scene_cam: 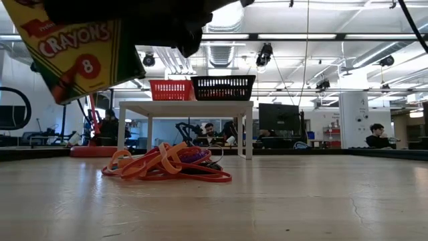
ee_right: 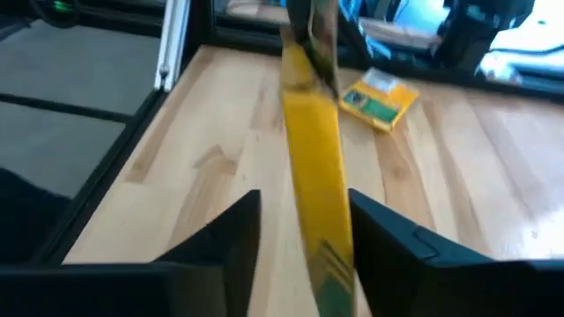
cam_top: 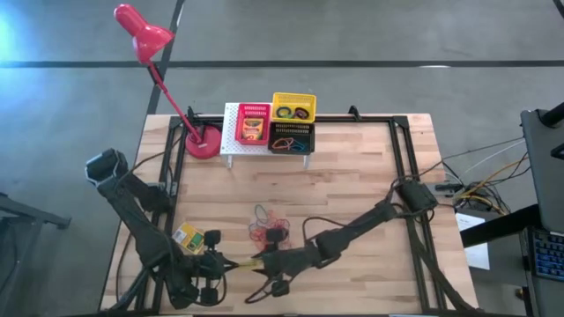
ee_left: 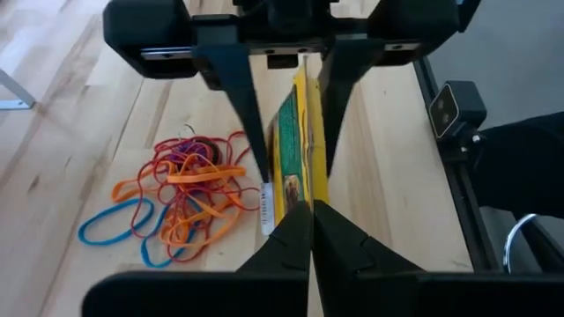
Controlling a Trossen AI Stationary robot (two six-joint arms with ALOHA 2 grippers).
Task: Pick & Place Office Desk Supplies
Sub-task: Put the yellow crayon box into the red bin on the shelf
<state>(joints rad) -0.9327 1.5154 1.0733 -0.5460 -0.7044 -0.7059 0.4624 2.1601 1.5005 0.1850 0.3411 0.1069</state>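
Note:
A flat yellow-and-green crayon box (ee_left: 295, 141) hangs in the air near the table's near edge, between my two grippers. My left gripper (ee_left: 310, 231) is shut on it. My right gripper (ee_right: 304, 233) is open and faces it from the right, one finger on each side of the box (ee_right: 315, 176); I cannot tell if they touch. A second crayon box (cam_top: 188, 236) lies flat on the table by the left arm. A tangle of orange, red and blue rubber bands (cam_top: 269, 229) lies beyond the grippers. Red (cam_top: 254, 123), yellow (cam_top: 293, 107) and black (cam_top: 292, 138) baskets stand on the white rack. My left gripper pinches the crayon box by one end (ee_left: 304, 198) between its two fingers, coming slanted down from the table's left side. The box is lifted clear of the table (scene_cam: 73, 53) and stretches away from the fingers toward my right gripper, its narrow edge turned up.
The white rack (cam_top: 231, 145) stands at the far edge with the red desk lamp (cam_top: 201, 143) on its left. Black frame rails run along the table's left and right sides. Bare wood lies between the rubber bands and the rack. People sit in the room behind.

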